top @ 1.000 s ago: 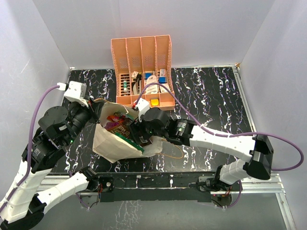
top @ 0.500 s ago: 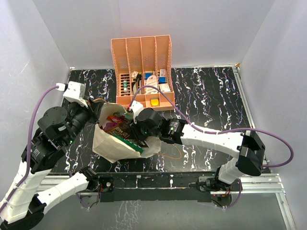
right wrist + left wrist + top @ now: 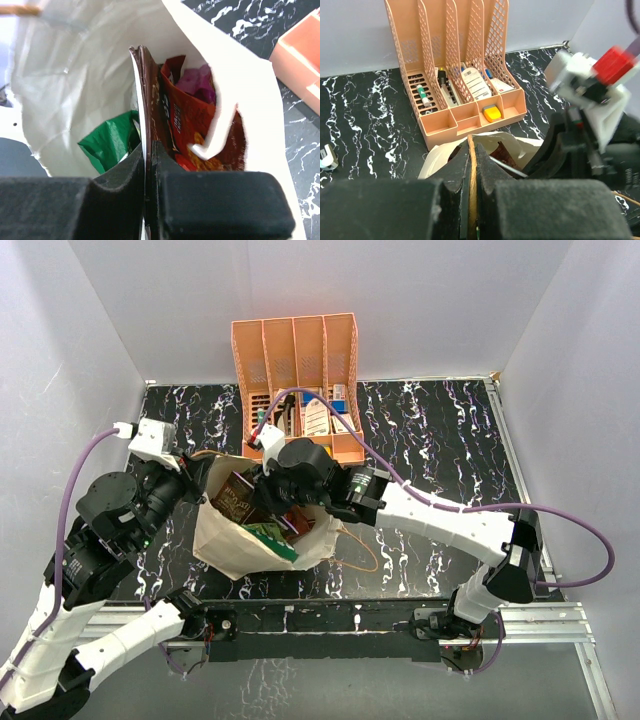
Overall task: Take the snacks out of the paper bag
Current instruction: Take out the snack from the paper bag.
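Observation:
The paper bag (image 3: 222, 548) lies open on the black marble table, its mouth facing up and right. My left gripper (image 3: 471, 150) is shut on the bag's tan cord handle (image 3: 471, 172), at the bag's upper left rim in the top view (image 3: 195, 462). My right gripper (image 3: 148, 150) is at the bag's mouth, shut on the top edge of a dark brown snack packet (image 3: 150, 90), which shows in the top view (image 3: 235, 502) too. Inside the bag (image 3: 60, 75) lie a red Doritos bag (image 3: 192, 125), a purple packet (image 3: 197, 80) and a green one (image 3: 107, 145).
A peach slotted organizer (image 3: 295, 390) with small boxes and bottles stands just behind the bag, close to the right wrist. The bag's second cord handle (image 3: 366, 558) loops on the table to the right. A small white object (image 3: 326, 156) lies at the far left.
My right gripper has shut on the dark brown packet and drawn up and left with it, so the packet stands higher at the bag's mouth. The left gripper keeps its hold on the handle.

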You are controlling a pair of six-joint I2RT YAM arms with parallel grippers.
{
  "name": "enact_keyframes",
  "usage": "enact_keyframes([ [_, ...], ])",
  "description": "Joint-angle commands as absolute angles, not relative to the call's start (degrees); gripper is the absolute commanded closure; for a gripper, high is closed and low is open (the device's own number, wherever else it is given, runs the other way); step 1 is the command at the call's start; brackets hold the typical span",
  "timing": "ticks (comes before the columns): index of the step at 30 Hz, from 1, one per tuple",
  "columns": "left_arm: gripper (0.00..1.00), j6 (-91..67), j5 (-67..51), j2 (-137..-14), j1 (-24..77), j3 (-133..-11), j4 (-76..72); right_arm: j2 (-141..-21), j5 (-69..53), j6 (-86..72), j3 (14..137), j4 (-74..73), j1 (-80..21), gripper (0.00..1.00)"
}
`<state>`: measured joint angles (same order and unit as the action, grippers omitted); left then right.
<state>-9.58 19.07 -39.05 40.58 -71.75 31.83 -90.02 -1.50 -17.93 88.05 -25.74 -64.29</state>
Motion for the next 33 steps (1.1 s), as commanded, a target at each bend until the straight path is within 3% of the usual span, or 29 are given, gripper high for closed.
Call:
enact_keyframes([
  [1, 1.00, -8.79, 22.70, -37.19, 40.34, -71.41, 27.03, -88.29, -1.14, -17.36, 98.18, -22.50, -64.17, 0.93],
  [19, 1.00, -10.70, 29.28, -37.35, 40.34, -70.02, 27.81, -83.19, 0.26, -16.42, 113.11, -26.45, -64.15, 0.93],
  [27, 1.00, -10.81, 31.25, -36.77, 40.34, -69.67, 28.39, -79.61, 6.29, -13.73, 120.95, -28.84, -64.16, 0.93],
  [33, 1.00, -9.93, 32.22, -36.06, 40.34, -69.35, 28.09, -73.49, 17.53, -9.27, 121.92, -29.21, -64.16, 0.93],
])
